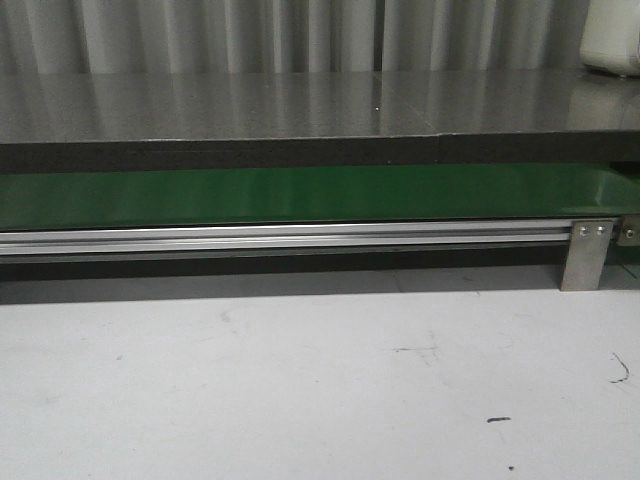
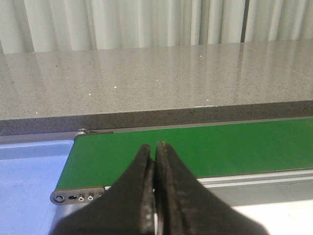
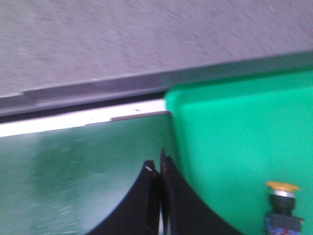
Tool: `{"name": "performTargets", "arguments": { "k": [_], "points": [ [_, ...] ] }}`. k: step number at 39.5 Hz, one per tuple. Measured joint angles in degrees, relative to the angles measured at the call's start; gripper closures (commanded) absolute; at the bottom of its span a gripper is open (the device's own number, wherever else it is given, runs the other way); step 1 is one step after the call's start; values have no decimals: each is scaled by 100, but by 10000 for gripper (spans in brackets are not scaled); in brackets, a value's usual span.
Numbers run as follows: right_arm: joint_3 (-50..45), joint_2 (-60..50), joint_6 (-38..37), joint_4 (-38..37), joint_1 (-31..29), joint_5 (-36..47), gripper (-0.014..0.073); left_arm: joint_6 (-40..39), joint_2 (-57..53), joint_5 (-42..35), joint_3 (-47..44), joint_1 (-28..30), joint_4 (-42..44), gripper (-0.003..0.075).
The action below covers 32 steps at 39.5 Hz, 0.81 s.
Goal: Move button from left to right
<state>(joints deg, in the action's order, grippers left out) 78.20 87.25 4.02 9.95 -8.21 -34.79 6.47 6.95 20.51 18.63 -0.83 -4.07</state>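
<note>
Three views, contents listed from largest to smallest.

Grey speckled stone-look counter (image 1: 300, 105): broad and glossy, it spans the far side of the front view, with pale vertical curtain folds (image 1: 250, 35) behind it. It appears again in both wrist views.

White work table (image 1: 300, 390): a scuffed matte surface in the foreground, with a few dark marks toward the right.

Dark green conveyor belt (image 1: 300, 195): a long flat strip running left to right between table and counter. It is carried on a silver aluminium rail (image 1: 280, 238), with a small metal bracket (image 1: 588, 255) near the right end. The left wrist view shows the belt's rounded end with a grey end plate (image 2: 78, 197).

Bright green plastic tray (image 3: 244, 147): seen only in the right wrist view, its raised rim lies just beside the belt's edge.

Left gripper (image 2: 155, 147): black tapered fingers pressed tip to tip with nothing between them, poised over the belt near its end.

Right gripper (image 3: 157, 166): black fingers likewise closed together and empty, over the belt right at the tray's rim.

Button (image 3: 283, 208): a small black block with an orange round cap on a silver collar and blue marks on its face. It lies on its side in the green tray, near the right gripper but clear of it. The picture's edge cuts off its base.
</note>
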Motion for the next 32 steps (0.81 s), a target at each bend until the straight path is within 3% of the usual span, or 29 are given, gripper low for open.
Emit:
{"name": "performTargets", "arguments": {
  "k": [18, 32],
  "points": [
    [-2864, -2658, 20, 6, 1561, 1567, 661, 0, 0, 0, 0, 0, 0, 741],
    [-5205, -5654, 20, 6, 1682, 2084, 661, 0, 0, 0, 0, 0, 0, 741]
  ]
}}
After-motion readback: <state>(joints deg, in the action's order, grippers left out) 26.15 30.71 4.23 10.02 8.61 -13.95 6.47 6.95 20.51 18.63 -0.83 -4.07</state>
